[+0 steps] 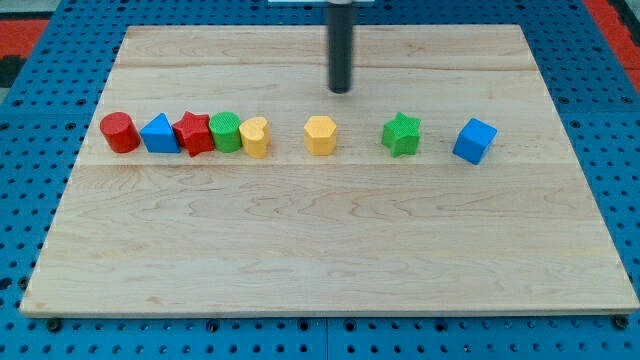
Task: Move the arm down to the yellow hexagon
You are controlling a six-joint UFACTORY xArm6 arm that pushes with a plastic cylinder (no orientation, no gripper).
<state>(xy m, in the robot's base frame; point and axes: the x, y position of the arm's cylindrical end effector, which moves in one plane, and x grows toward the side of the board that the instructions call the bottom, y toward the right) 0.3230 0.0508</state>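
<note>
The yellow hexagon point(320, 135) sits near the middle of the wooden board point(330, 250). My tip point(341, 91) is above it in the view and slightly to the right, a short gap away, touching no block. To the hexagon's left stands a tight row: a red cylinder point(119, 132), a blue triangle-like block point(159, 133), a red star point(194, 133), a green cylinder point(226, 132) and a yellow heart-like block point(256, 137). To its right are a green star point(402, 134) and a blue cube point(475, 140).
The board lies on a blue perforated table point(610, 120). A red area point(20, 30) shows at the view's top left corner and at the top right.
</note>
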